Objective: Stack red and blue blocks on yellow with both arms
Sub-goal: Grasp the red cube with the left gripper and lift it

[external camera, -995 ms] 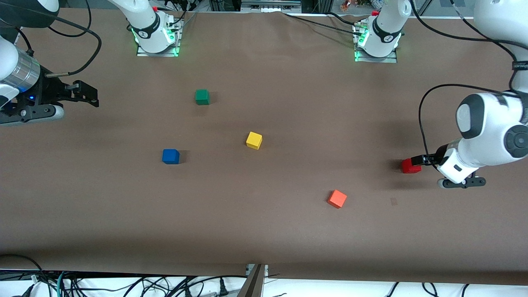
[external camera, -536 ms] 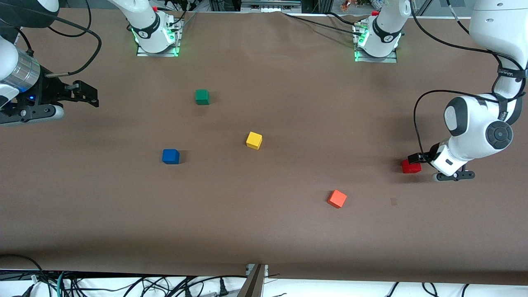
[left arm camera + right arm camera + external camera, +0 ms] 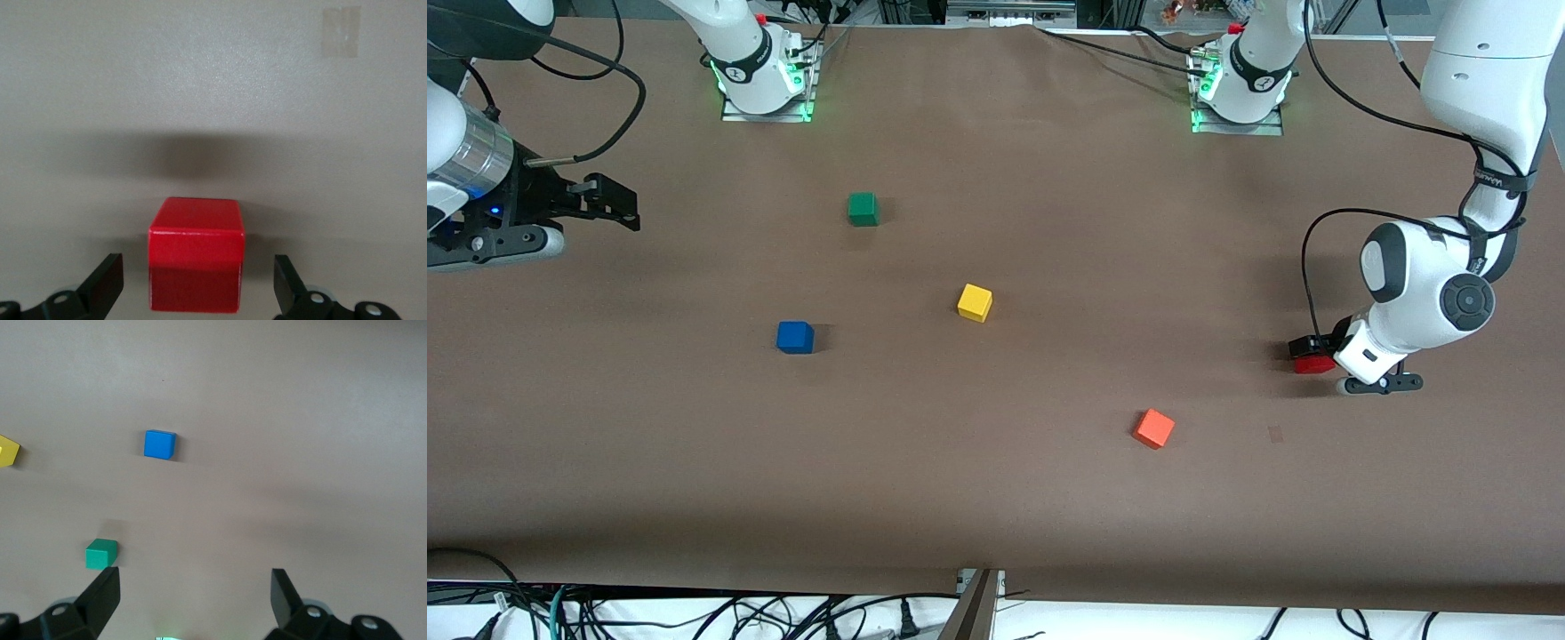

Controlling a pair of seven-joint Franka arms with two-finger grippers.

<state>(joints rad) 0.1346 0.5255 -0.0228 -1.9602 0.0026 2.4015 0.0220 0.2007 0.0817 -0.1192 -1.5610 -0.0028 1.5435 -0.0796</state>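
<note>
Brown cloth covers the table [image 3: 996, 498] from edge to edge, and the two white arms reach in over its ends. At the right of the front frame the left arm is bent low, its left gripper [image 3: 1309, 348] down over the red block [image 3: 1313, 364]. At the upper left of that frame the right arm waits, its right gripper [image 3: 618, 203] held in the air over bare cloth, fingers spread with nothing between them.

The coming move, I judge, turns on how the red cube sits against the left gripper's fingers [image 3: 103, 283]. In the left wrist view it lies squarely in the gap between them, a flat face turned toward each finger, with clear cloth showing on both sides – so the jaws are parted and not yet touching it. A cube has no long axis to favour; the faces simply need to stay parallel to the pads as they close.

The yellow cube [image 3: 975, 302] sits mid-frame, well apart from the red one. The blue block [image 3: 795, 337] lies at centre left, closer to the right arm. Green [image 3: 863, 209] and orange-red [image 3: 1154, 428] cubes are spare.
</note>
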